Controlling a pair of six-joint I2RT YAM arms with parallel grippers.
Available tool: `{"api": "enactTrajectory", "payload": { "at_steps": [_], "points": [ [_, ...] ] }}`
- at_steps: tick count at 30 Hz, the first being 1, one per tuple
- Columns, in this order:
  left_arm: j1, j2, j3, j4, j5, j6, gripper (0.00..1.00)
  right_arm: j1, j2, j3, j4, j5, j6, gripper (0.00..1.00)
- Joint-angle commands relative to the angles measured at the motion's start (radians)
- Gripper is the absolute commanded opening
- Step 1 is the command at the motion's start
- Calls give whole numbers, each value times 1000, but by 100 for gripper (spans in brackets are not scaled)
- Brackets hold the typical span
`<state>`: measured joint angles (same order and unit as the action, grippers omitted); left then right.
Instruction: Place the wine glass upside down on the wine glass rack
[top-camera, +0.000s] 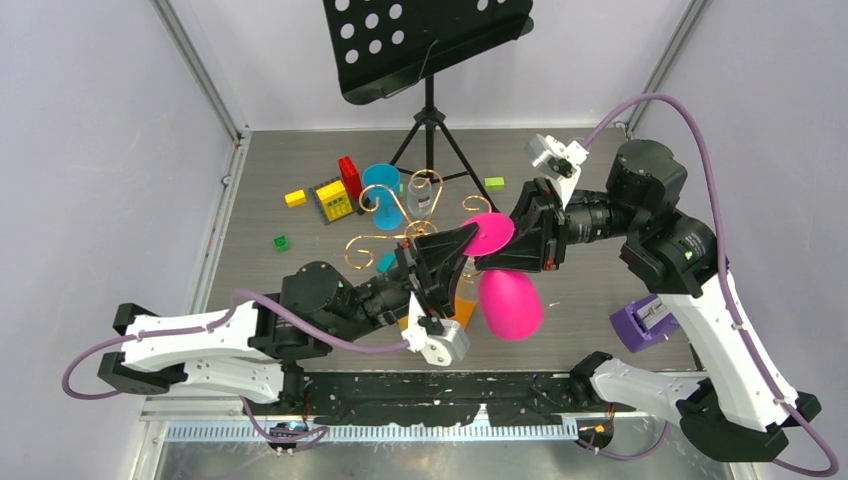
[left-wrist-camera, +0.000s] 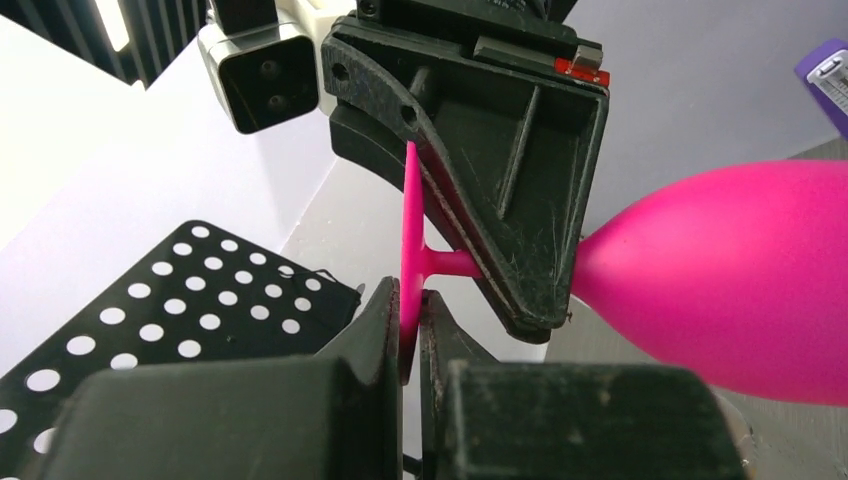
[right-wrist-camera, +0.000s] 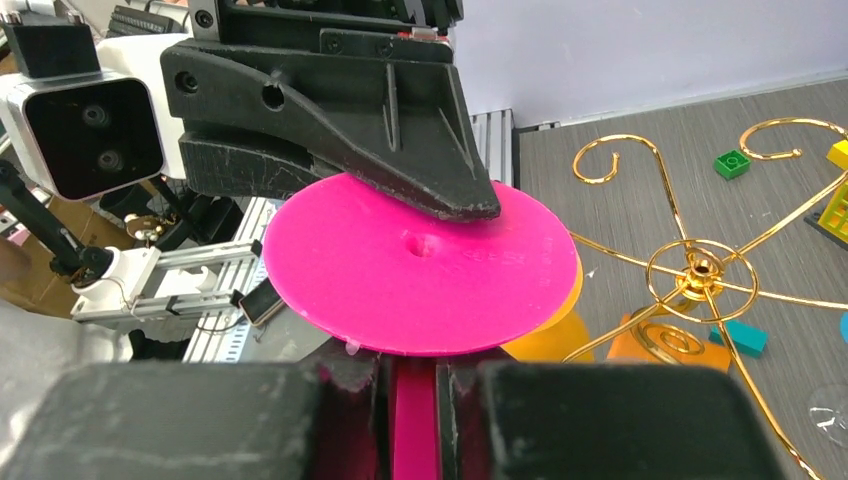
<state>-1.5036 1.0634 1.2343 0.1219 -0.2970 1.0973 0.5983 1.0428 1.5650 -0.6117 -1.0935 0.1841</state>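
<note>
handover: my left gripper (left-wrist-camera: 410, 330) pinches the wine glass (top-camera: 510, 300) by its foot rim, my right gripper (right-wrist-camera: 415, 375) clamps the stem, bowl toward the table (top-camera: 600, 200)'s near edge beside the wine glass rack (right-wrist-camera: 697, 268), probably for inverting.

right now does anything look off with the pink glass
Yes: the pink wine glass hangs sideways in the air, clamped twice: right gripper on its stem, left gripper on its foot's rim. It is not on the gold rack.

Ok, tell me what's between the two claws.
The pink foot of the glass: the left claw pinches its rim, the right claw grips the stem next to it. Both wrist views show it.
</note>
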Motion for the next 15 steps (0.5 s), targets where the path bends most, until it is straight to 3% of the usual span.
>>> {"api": "enactTrajectory", "payload": {
  "at_steps": [1, 3, 6, 10, 12, 15],
  "points": [
    [15, 1, 60, 9, -27, -17, 0, 11, -26, 0, 9, 19, -47, 15],
    [20, 8, 70, 11, -51, -9, 0, 10, -45, -11, 22, 86, -51, 19],
    [22, 25, 78, 59, -120, 43, 0, 11, -92, -52, 97, 164, -28, 35],
    [23, 42, 73, 140, -178, 99, 0, 10, -126, -129, 203, 172, 38, 44],
    [25, 48, 75, 154, -192, 115, 0, 11, -136, -168, 238, 170, 67, 40],
    [26, 56, 71, 165, -208, 138, 0, 10, -148, -202, 275, 184, 98, 15]
  ]
}}
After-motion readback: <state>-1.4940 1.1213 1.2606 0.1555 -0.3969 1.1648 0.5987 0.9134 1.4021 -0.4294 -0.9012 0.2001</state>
